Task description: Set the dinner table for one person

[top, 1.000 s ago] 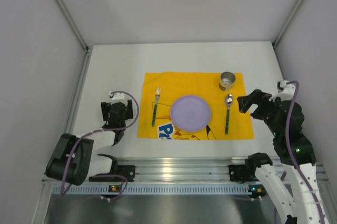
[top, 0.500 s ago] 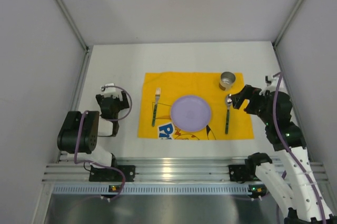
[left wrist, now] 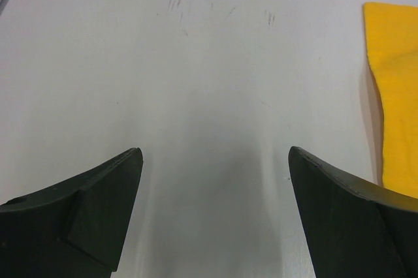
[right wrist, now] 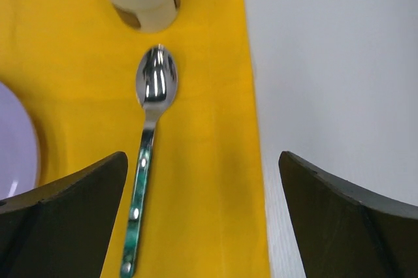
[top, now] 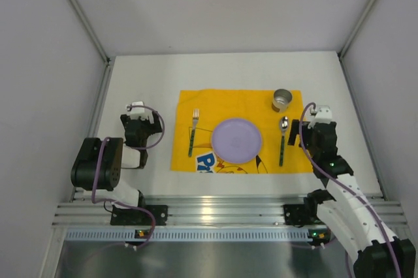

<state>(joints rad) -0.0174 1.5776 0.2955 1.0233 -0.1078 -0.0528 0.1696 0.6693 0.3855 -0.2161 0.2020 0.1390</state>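
The right end effector (right wrist: 202, 160) hovers with its fingers spread wide and nothing between them, low over the right edge of the yellow cloth (top: 196, 98), with the spoon (right wrist: 155, 82) just to its left. The left end effector (left wrist: 214, 154) is likewise parted and empty, poised above bare white surface just beside the cloth's left edge. Neither touches any piece of the setting. Spread across the middle of the desk (top: 144, 76), which fills the space in front of both arm bases and runs to the ribbed rail at the near edge, the cloth serves as a place mat. A lilac plate (top: 236, 139) sits at its centre, where a diner would reach first. A fork (top: 193, 131) lies to the plate's left and the spoon to its right, both handles pointing toward the near edge for easy pickup. A small metal cup (top: 282, 100) stands upright at the far right corner, just beyond the spoon's bowl, clear of the plate. Judged from this arrangement, the place for one looks complete, and the two empty end effectors appear to flank it rather than work on it.
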